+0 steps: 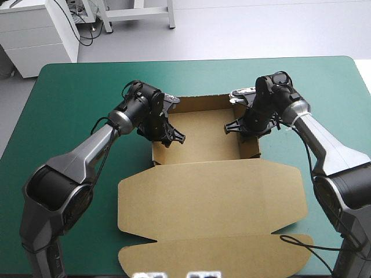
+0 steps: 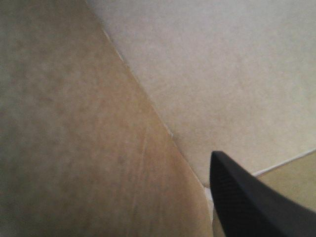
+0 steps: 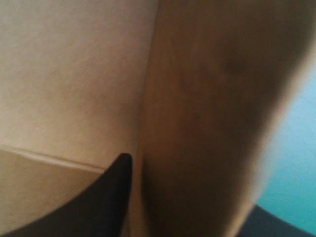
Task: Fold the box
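The brown box lies mid-table as an open tray, its lid flat toward the near edge. My left gripper is down astride the tray's left wall, open. In the left wrist view one black finger shows beside that wall, which hides the other finger. My right gripper stands open at the right wall. In the right wrist view this wall rises between one finger on the tray side and the base of the other on the outer side.
The teal-green cover lies bare on both sides of the box and beyond it. The lid's front flap reaches close to the near edge. A strip of cover shows outside the right wall.
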Available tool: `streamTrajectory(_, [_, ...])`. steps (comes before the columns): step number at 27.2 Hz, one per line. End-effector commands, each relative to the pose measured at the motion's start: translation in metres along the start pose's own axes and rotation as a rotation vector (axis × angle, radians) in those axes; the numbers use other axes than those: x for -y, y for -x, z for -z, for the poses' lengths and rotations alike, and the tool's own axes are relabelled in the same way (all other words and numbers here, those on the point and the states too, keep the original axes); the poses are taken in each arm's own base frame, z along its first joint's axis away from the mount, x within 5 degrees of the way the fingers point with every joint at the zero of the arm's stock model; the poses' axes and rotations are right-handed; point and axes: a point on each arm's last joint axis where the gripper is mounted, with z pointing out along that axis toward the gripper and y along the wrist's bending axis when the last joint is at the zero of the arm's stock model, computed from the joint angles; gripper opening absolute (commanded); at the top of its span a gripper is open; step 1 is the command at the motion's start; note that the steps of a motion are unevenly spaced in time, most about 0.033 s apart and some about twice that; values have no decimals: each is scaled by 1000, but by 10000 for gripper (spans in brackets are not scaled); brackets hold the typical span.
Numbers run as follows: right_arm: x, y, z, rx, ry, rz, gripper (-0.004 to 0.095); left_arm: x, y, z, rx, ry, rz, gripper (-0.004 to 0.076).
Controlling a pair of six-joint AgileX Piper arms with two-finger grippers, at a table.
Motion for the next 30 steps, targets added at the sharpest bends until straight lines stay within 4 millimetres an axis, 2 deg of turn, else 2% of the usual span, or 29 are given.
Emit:
streamTrajectory(1, [-11,-2,34,86,70,20,764,5,-3,29,53,-30,-7,545])
streamTrajectory(3, [-11,-2,34,86,72,19,866,6,-3,29,52,-40,-4,545])
streamTrajectory(4, [-11,-2,34,86,72,19,885,6,-3,29,54,-42,-3,545])
streamTrajectory(11, [-9,-2,34,86,48,30,854,6,-3,29,54,-44,-5,545])
streamTrajectory(15, [-6,-3,37,94,7,52,854,5,-3,41,109,-38,-15,545])
streamTrajectory(19, [-3,-5,50,127,-40,75,854,0,-5,72,247,-4,-24,545])
streamTrajectory(24, [-3,-6,83,225,-65,90,854,-14,-22,119,350,112,-41,545])
streamTrajectory(25, [-5,-7,99,272,-66,95,854,-21,-35,139,351,170,-42,545])
streamTrajectory(26, [-6,-8,105,291,-61,95,854,-24,-42,146,344,194,-40,544])
streamTrajectory(28, [-7,-13,124,342,-60,103,854,-30,-65,177,396,229,-43,507])
streamTrajectory(29, [-8,-17,131,360,-60,106,854,-29,-83,200,451,202,-71,435])
streamTrajectory(30, [-8,-18,133,365,-60,106,854,-28,-91,209,477,180,-85,398])
